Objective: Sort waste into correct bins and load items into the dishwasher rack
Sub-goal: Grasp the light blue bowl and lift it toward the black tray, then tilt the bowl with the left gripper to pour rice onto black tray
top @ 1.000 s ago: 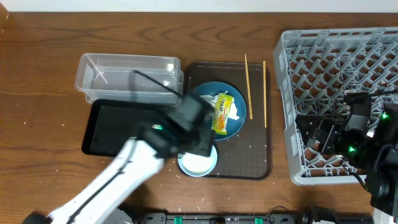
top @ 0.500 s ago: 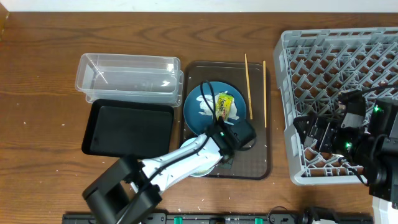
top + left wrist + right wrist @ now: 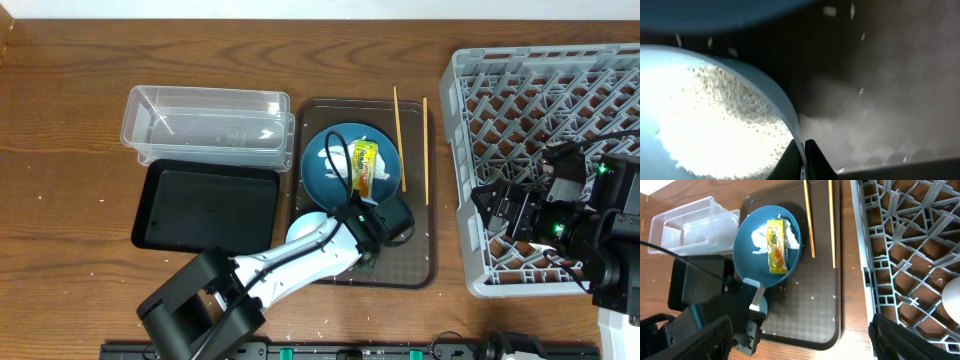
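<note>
At tray (image 3: 410, 268) front edge, left end effector (image 3: 804, 150) pinching bowl (image 3: 774, 94) rim, right end effector (image 3: 801, 324) open.

The left claw (image 3: 805, 153) has lowered onto the white bowl (image 3: 306, 228) rim. The bowl has shifted toward the blue plate (image 3: 335, 160).

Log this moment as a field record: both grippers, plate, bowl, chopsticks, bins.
left gripper: shut on rim of white bowl with pale blue rim, rice inside
right gripper: open, over grey lattice rack
dark blue round plate: on dark brown serving tray, holding yellow-green wrapper and white tissue
wooden chopsticks: two, on that tray, right of plate
bins: clear plastic tub beside glossy black tray, left of serving tray
</note>
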You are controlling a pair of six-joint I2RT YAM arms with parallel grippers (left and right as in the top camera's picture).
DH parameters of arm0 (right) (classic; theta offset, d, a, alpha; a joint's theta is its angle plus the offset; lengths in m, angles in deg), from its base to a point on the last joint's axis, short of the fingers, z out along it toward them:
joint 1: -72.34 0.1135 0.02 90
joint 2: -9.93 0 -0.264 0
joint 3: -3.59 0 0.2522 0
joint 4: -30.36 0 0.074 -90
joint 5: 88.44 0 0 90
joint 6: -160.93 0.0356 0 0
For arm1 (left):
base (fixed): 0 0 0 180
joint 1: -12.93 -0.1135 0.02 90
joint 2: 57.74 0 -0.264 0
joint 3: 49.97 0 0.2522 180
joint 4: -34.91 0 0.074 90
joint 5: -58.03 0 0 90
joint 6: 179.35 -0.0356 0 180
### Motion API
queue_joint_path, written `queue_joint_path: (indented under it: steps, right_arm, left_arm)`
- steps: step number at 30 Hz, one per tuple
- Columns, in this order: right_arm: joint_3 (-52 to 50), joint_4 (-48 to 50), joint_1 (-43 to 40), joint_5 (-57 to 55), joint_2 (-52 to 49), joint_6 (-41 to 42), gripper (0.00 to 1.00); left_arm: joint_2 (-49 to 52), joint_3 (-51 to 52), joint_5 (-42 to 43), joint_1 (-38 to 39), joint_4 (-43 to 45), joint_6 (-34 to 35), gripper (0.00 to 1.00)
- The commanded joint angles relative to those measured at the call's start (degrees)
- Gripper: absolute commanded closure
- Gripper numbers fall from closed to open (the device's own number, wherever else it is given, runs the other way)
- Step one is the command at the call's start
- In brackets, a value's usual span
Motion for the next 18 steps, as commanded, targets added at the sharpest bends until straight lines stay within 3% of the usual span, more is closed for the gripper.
queue_joint_path:
  steps: [1,8,13,18]
  right_arm:
    - [0.3,-0.1,0.5,-0.2,0.0,0.4,0.14]
    - [0.3,-0.1,0.5,-0.2,0.0,0.4,0.14]
    - [0.3,-0.1,0.5,-0.2,0.0,0.4,0.14]
    - [0.3,-0.3,0.5,-0.1,0.0,0.4,0.14]
  left_arm:
    - [-3.9,-1.2,1.4,-0.6,-3.4,0.6,0.94]
    - [-20.8,-1.7,10.5,-11.2,-6.2,-4.7,0.94]
    - [-29.7,-1.7,25.5,-28.3,-7.1,-12.6,0.94]
    - [-30.0,-1.2,44.8,-48.5,-10.6,-24.7,0.94]
